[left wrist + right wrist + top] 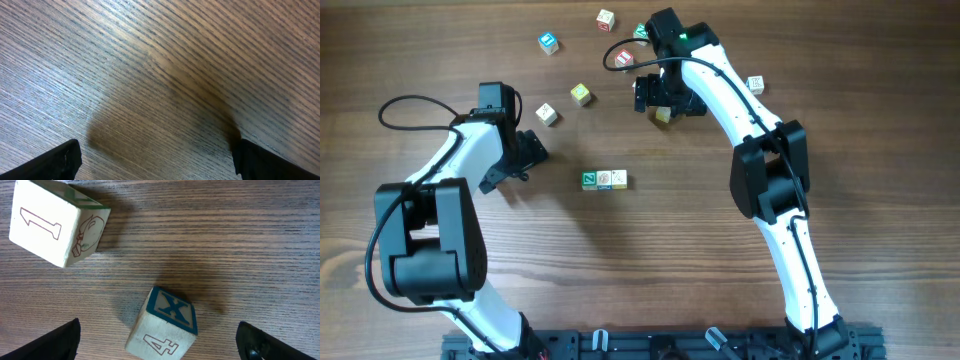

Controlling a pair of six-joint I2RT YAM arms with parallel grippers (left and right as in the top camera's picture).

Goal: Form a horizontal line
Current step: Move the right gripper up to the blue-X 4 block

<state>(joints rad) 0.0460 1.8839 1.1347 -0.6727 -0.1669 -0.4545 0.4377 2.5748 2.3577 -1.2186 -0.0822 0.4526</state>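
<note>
Overhead view: a short row of small wooden letter cubes (604, 179), green-faced at its left end, lies mid-table between the two arms.
Left gripper (525, 162) hangs wide open over the brown wood-grain table (150, 60), holding nothing; right gripper (660, 100) is equally wide, with a loose blue-X cream cube (165, 325) between its fingers, touching neither.

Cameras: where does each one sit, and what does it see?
Overhead: above the table, looking down; both arms, the cube row.
Left wrist: on the left arm, facing bare wood; open left end effector at bottom.
Right wrist: on the right arm, facing the X cube; open right end effector at bottom.
Shared: all see the table.
</note>
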